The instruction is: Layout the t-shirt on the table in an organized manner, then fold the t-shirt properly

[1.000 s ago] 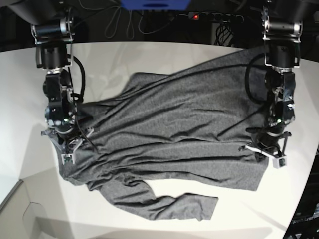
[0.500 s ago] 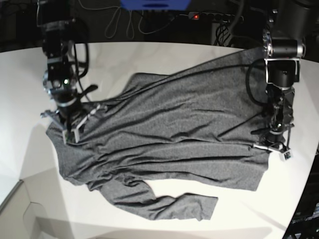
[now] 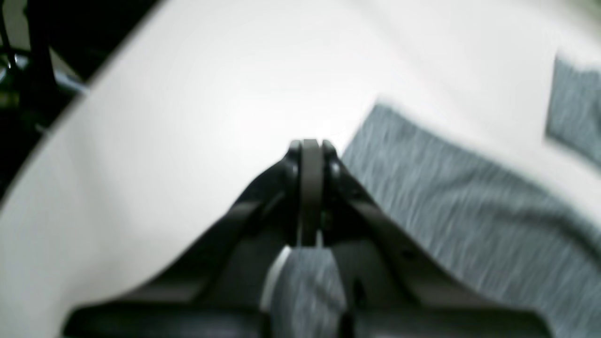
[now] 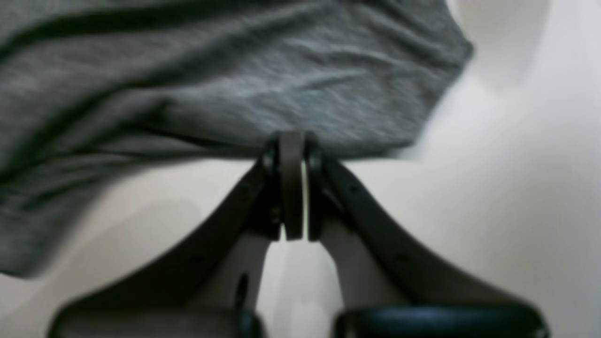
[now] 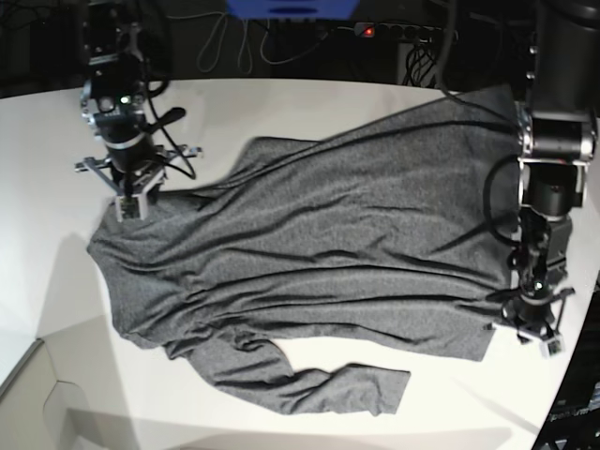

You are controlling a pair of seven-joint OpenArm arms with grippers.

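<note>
Bare table (image 5: 309, 108) lies open behind the spread t-shirt (image 5: 319, 253), which blankets the middle.

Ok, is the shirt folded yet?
No: in the base view the shirt lies spread and wrinkled across the table, with one sleeve trailing out at the near edge.
</note>
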